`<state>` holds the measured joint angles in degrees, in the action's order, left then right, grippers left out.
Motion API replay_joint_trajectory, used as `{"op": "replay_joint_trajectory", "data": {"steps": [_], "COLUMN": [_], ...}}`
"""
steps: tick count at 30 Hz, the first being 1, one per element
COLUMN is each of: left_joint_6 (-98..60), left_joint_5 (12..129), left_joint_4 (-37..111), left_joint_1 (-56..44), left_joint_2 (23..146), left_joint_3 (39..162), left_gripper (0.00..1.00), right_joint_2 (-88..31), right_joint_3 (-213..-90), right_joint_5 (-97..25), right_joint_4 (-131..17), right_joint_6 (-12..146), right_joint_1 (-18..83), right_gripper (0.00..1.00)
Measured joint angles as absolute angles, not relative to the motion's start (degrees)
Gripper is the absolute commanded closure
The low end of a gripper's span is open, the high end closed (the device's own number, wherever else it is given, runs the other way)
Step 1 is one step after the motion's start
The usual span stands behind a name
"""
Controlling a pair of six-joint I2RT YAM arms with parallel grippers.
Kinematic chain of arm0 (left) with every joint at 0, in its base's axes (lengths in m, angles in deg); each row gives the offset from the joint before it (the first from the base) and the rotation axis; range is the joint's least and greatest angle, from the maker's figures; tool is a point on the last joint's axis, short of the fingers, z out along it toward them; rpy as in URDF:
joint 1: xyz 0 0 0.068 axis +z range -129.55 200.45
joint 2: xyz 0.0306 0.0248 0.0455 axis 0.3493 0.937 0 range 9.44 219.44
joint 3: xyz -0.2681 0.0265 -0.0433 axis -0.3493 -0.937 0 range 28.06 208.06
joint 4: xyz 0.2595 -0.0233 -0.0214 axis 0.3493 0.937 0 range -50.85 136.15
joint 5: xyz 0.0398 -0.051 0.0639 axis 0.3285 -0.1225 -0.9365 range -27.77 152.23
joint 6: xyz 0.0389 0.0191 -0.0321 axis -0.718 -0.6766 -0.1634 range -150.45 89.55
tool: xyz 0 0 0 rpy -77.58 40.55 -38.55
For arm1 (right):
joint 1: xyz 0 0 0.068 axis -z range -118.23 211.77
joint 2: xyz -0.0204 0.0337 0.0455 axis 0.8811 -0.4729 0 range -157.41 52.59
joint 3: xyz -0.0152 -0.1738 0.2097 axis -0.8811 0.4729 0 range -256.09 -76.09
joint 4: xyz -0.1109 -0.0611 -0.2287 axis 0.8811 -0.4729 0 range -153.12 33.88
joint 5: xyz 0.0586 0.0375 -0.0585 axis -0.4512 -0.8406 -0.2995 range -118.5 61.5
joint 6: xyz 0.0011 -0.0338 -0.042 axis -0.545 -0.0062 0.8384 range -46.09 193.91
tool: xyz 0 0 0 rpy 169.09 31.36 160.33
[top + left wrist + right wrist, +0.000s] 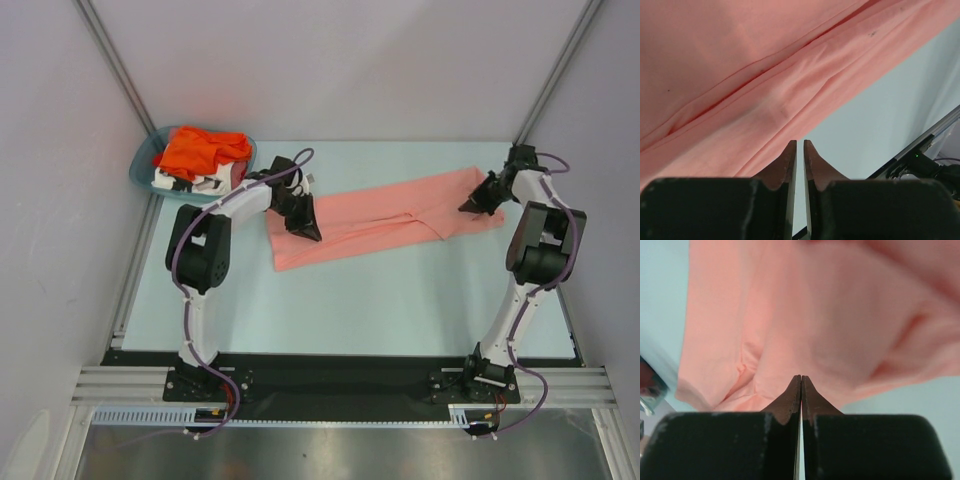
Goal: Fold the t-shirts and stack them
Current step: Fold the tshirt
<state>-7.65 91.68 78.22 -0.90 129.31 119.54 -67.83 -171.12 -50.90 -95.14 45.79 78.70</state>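
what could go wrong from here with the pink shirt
1. The left gripper seems to hold none of the salmon-pink t-shirt; it may slip out on lifting.
2. The right gripper is fully shut, so it may hold little or no cloth, and the fold would go lopsided.

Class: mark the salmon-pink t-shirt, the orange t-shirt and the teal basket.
salmon-pink t-shirt (360,220): top view, middle of the cloth.
orange t-shirt (200,150): top view, its crumpled middle.
teal basket (138,165): top view, left rim.
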Motion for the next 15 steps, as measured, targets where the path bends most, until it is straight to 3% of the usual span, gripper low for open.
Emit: {"op": "replay_joint_trajectory", "data": {"steps": [9, 15], "left_joint_6": [-7.38, -7.51], "left_joint_5": [90.24, 88.11], "left_joint_4": [78.57, 80.29], "left_joint_1": [-1.18, -1.18], "left_joint_2": [130.99, 132.02], "left_joint_3": [119.61, 121.03], "left_gripper": [0.87, 0.87], "right_joint_2": [-63.21, -63.5], "right_joint_3": [-163.09, -162.74], "right_joint_5": [-48.6, -47.33], "right_joint_4": [-90.79, -88.98], "right_joint_6": [41.16, 39.65], "right_joint_1": [63.14, 60.45], "right_gripper": [1.0, 1.0]}}
